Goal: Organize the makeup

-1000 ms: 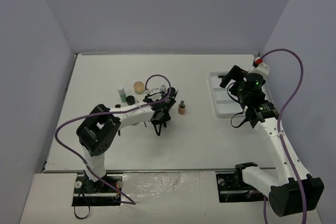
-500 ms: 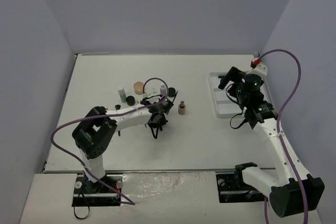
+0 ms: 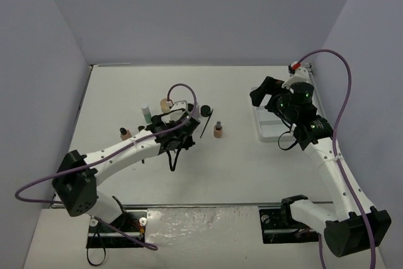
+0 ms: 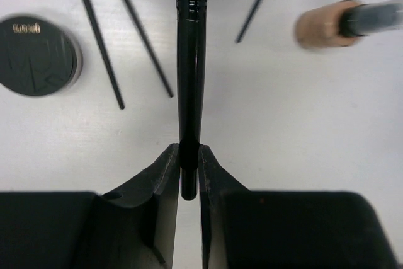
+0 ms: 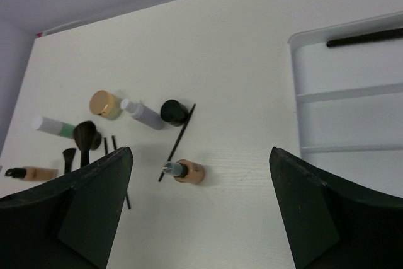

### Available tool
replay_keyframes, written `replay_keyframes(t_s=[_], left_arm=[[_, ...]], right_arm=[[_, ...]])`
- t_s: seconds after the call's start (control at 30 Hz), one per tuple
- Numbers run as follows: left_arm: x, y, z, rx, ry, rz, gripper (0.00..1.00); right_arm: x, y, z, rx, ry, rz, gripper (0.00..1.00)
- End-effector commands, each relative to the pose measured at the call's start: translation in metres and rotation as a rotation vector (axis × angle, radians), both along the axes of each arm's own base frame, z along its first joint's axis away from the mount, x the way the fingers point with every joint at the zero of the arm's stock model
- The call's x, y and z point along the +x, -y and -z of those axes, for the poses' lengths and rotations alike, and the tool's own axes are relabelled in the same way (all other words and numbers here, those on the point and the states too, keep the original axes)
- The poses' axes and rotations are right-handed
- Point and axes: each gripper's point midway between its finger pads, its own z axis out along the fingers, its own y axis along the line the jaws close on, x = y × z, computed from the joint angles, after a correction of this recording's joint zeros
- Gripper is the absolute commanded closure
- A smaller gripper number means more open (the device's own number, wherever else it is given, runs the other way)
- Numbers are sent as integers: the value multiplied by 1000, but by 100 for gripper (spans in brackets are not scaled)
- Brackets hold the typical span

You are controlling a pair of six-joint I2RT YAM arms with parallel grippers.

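My left gripper (image 4: 189, 171) is shut on the end of a thick black brush (image 4: 189, 61), low over the table among the makeup; in the top view it (image 3: 178, 131) is at centre left. Beside it lie a round black jar (image 4: 38, 56), thin black brushes (image 4: 97, 36) and a tan bottle (image 4: 327, 24). My right gripper (image 5: 201, 200) is open and empty, high up, to the right of a tan bottle (image 5: 187, 171); in the top view it (image 3: 266, 92) is over the white tray (image 3: 261, 131). A tan jar (image 5: 104, 104), clear-grey bottle (image 5: 143, 114), black jar (image 5: 174, 111) and green bottle (image 5: 55, 126) lie further left.
The white compartmented tray (image 5: 352, 102) lies at the right with one black brush (image 5: 365, 37) in its far compartment. A second tan bottle (image 3: 125, 133) lies left of my left arm. Grey walls enclose the table on three sides.
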Motion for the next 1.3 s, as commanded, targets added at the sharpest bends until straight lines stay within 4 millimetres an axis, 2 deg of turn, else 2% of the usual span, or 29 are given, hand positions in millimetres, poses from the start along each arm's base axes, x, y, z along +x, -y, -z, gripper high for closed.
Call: replay_keyframes(t_s=[0.0, 0.17, 0.2, 0.3, 0.43, 0.53, 0.67, 0.8, 0.9, 1.0, 1.1, 1.17, 1.23, 1.27], left_arm=[[22, 13, -91, -83, 319, 170, 100], [21, 30, -151, -186, 573, 382, 100], [19, 33, -162, -202, 614, 414, 100], [16, 38, -189, -242, 688, 465, 100], [13, 46, -208, -279, 718, 506, 100], [12, 53, -221, -324, 730, 514, 100], [10, 59, -230, -362, 744, 524, 100], [7, 60, -231, -373, 740, 539, 100], [8, 64, -237, -393, 760, 545, 100], [9, 67, -229, -388, 741, 550, 100], [10, 68, -221, -381, 719, 547, 100], [11, 69, -218, -379, 709, 544, 100], [13, 68, -214, -375, 700, 530, 98], [14, 65, -209, -357, 685, 519, 87]], right_arm=[[1, -55, -48, 102, 91, -262, 14], [-4, -109, -67, 188, 74, -436, 17], [-9, -126, -72, 203, 75, -480, 17], [-12, -152, -80, 233, 95, -527, 18], [-23, -186, -85, 262, 108, -596, 20], [-25, -201, -83, 275, 106, -608, 23], [-25, -212, -82, 277, 116, -600, 30], [-22, -213, -77, 273, 111, -580, 35], [-21, -212, -76, 281, 114, -562, 47], [-20, -208, -83, 286, 136, -541, 67], [-17, -202, -86, 277, 156, -505, 92], [-16, -198, -86, 272, 159, -485, 100], [-14, -195, -82, 270, 155, -469, 100], [-13, -193, -82, 268, 155, -452, 100]])
